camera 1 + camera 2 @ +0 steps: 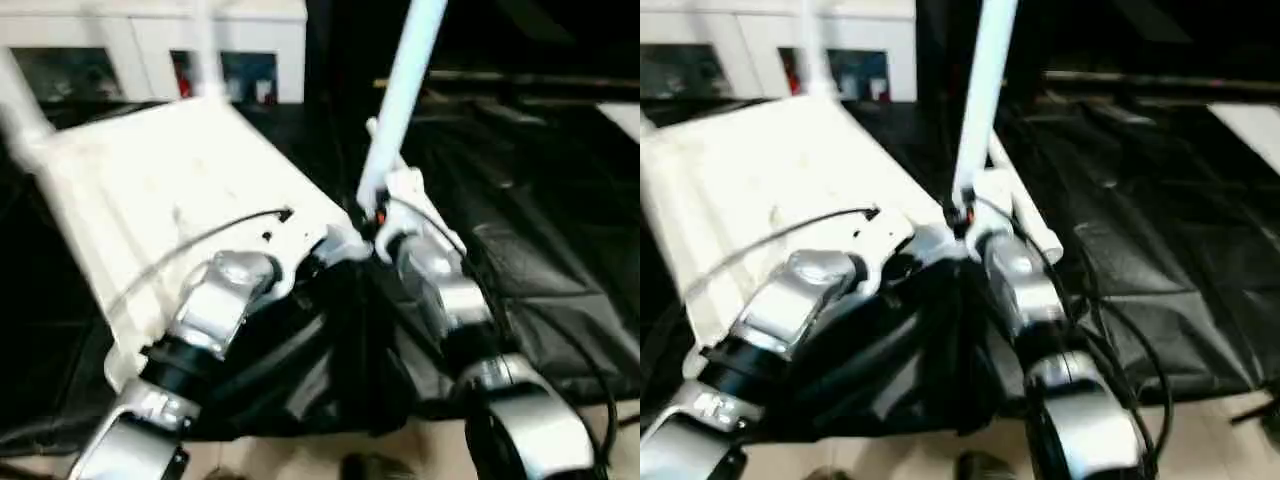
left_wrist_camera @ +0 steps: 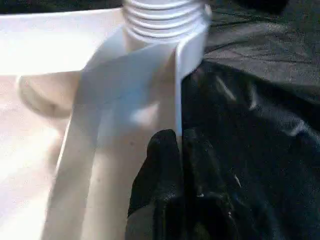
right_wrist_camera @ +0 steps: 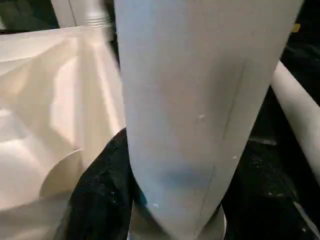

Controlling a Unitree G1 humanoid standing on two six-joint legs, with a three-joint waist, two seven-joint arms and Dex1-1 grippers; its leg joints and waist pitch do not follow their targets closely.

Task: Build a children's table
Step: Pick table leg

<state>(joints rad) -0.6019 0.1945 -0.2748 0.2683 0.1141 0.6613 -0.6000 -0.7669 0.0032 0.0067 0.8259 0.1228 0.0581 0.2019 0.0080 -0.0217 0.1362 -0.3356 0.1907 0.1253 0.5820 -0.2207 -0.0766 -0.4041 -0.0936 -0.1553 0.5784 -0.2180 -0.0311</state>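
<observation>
White plastic tabletop [image 1: 170, 190] lies upside down on a black sheet [image 1: 540, 260], tilted a bit, w/ its underside up. It sits on the robot's left side, in front of a white cabinet [image 1: 150, 45] at the back.

Left gripper [image 2: 177, 150] is at the near corner of the tabletop. Its two black fingers [image 2: 160, 170] are pinched tight on the thin white edge of the top, right by a round corner socket. A leg w/ screw rings [image 2: 165, 17] sits in that socket, just past the fingers.

Right gripper [image 1: 385, 215] holds a long white leg [image 1: 405, 90]. The leg stands almost straight up, leaning a little to the right at the top, & its low end is right next to the same near corner of the tabletop. In the right wrist view the leg [image 3: 200, 110] is very close, w/ a black finger [image 3: 100, 195] pressed on its side.

Another white leg [image 1: 1025, 215] lies flat on the black sheet, just behind the right gripper. A thin black cable [image 1: 200, 240] runs across the tabletop to the left arm.
</observation>
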